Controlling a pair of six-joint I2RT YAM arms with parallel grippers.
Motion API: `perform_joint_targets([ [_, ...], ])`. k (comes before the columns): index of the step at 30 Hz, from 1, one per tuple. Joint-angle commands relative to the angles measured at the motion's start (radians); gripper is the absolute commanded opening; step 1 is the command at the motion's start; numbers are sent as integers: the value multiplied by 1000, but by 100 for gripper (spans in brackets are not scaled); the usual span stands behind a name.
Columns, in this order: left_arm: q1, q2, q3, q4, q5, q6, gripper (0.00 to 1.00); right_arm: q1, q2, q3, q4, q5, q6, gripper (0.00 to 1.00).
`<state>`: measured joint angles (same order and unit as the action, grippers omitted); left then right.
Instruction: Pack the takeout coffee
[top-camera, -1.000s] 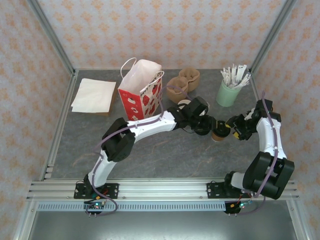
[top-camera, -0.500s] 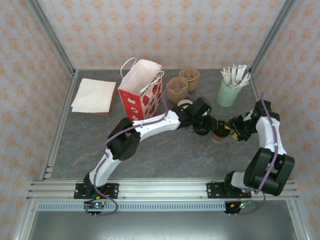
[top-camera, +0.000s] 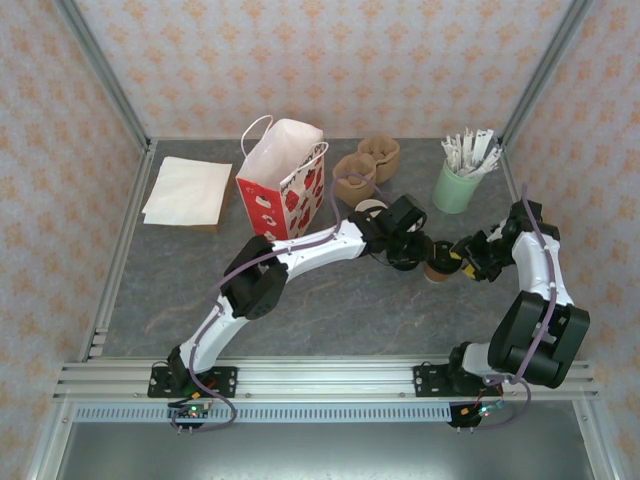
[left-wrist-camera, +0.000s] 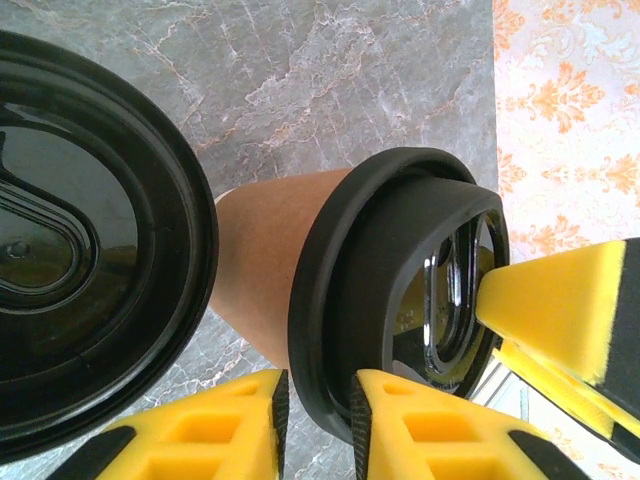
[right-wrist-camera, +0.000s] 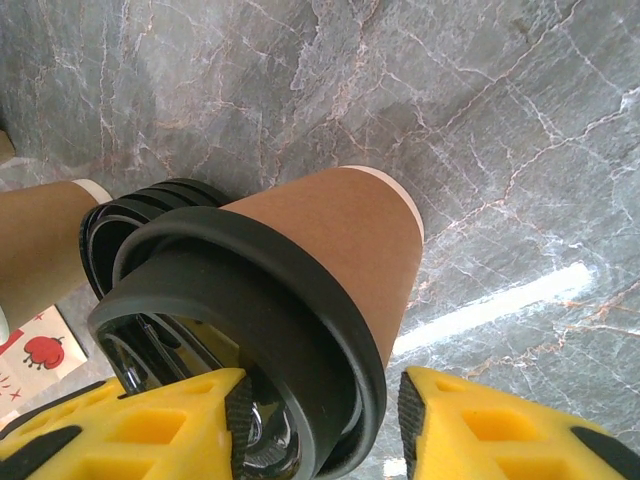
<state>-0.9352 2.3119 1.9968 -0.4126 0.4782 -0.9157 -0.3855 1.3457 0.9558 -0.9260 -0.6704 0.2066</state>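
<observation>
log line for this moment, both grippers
left gripper: closing on lid rim | right gripper: around takeout coffee | bag: upright

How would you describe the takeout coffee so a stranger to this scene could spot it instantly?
On the grey marble table, look right of centre, where the left gripper and right gripper meet. Between them sits the takeout coffee: a small brown cup with a black lid, unlike the mint-green cup of sticks behind it or the taller red-and-white bag.
</observation>
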Motion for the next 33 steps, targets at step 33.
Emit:
perform_joint_targets([
  [33, -6, 99, -30, -94, -46, 27, 20, 8, 122, -13, -57, 149, -22, 30],
])
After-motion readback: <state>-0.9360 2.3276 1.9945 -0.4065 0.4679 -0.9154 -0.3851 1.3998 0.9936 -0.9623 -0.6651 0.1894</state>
